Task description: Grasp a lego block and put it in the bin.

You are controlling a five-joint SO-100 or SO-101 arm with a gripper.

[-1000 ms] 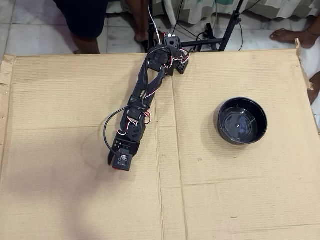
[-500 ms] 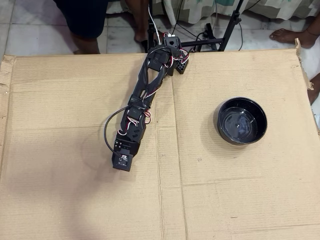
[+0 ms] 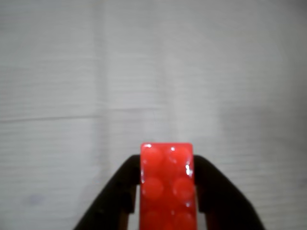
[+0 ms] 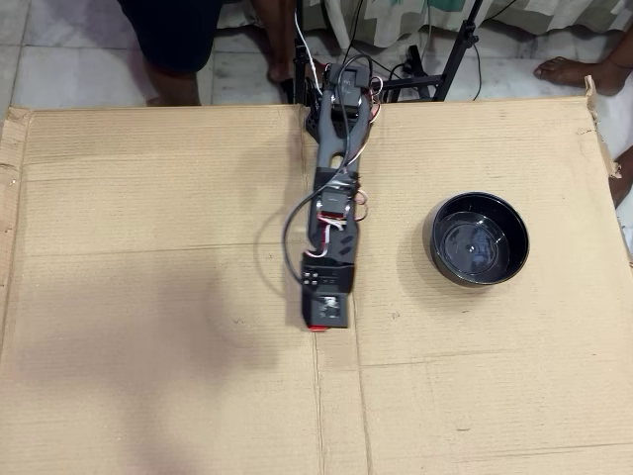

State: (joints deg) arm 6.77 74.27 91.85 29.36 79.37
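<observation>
**Red block clamped in pincer, bin off to the side**

Lego block (image 3: 167, 184): wrist view shows it studs toward the camera, two rows visible, seated between the two black fingers (image 3: 117, 194), which press its long sides. Pincer (image 3: 167, 191) is therefore closed onto the block, gap as narrow as the brick. Behind it, plain ribbed cardboard, slightly out of focus. In the overhead view only a sliver of red (image 4: 318, 327) shows under the pincer's tip (image 4: 324, 319).

Arm (image 4: 334, 168) reaches from its base at the far edge of the cardboard-covered surface (image 4: 148, 247) down along the centre crease.

Bin (image 4: 478, 238): black bowl, upright, well apart from the pincer, to its right in the overhead view. Interior glossy.
</observation>
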